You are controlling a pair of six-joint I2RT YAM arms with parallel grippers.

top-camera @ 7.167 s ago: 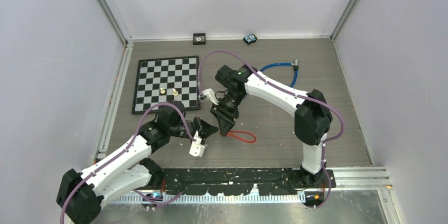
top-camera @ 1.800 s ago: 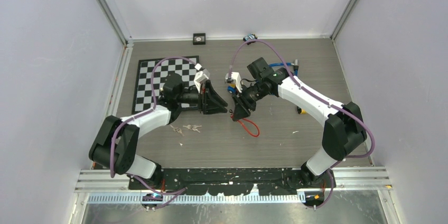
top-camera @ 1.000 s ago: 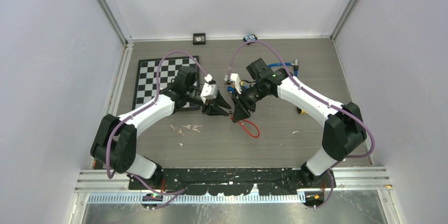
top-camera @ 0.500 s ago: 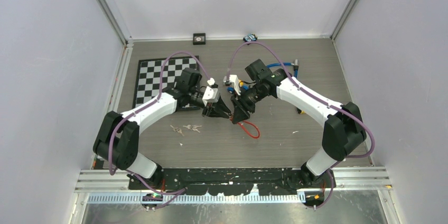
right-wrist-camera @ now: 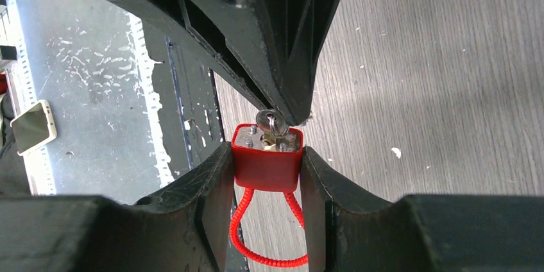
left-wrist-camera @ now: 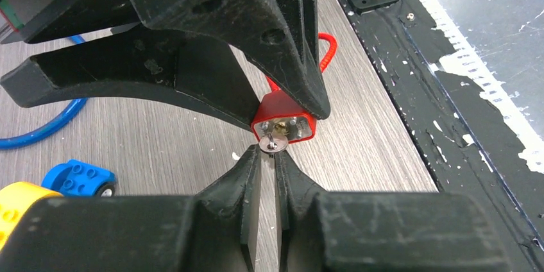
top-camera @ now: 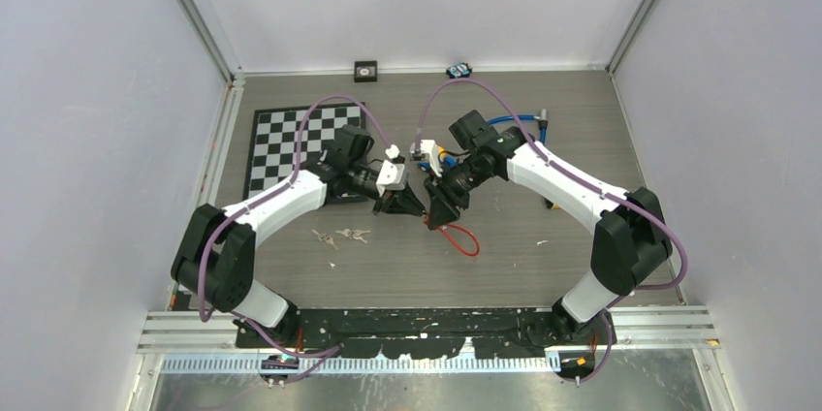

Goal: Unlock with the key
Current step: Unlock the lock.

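A red padlock [right-wrist-camera: 266,163] with a red coiled cable shackle [right-wrist-camera: 240,233] is pinched between the fingers of my right gripper [right-wrist-camera: 266,151], which holds it above the table at mid-table [top-camera: 433,217]. A small silver key [left-wrist-camera: 272,144] sticks into the keyhole on the padlock's [left-wrist-camera: 285,124] metal face. My left gripper [left-wrist-camera: 268,154] is closed to a narrow gap, with its tips on the key's head. In the top view the two grippers meet tip to tip, the left gripper [top-camera: 409,207] coming from the left. The key also shows in the right wrist view [right-wrist-camera: 271,122].
A chessboard [top-camera: 291,144] lies at the back left, with loose keys [top-camera: 351,235] on the table near it. A blue cable [top-camera: 514,122] and a blue toy car [left-wrist-camera: 80,179] lie behind the grippers. A yellow piece [top-camera: 553,205] is to the right, and two small items [top-camera: 365,70] sit by the back wall.
My left gripper has moved right, up to the right gripper, and its tips now meet the padlock with the key in the keyhole. The right gripper has shifted too.
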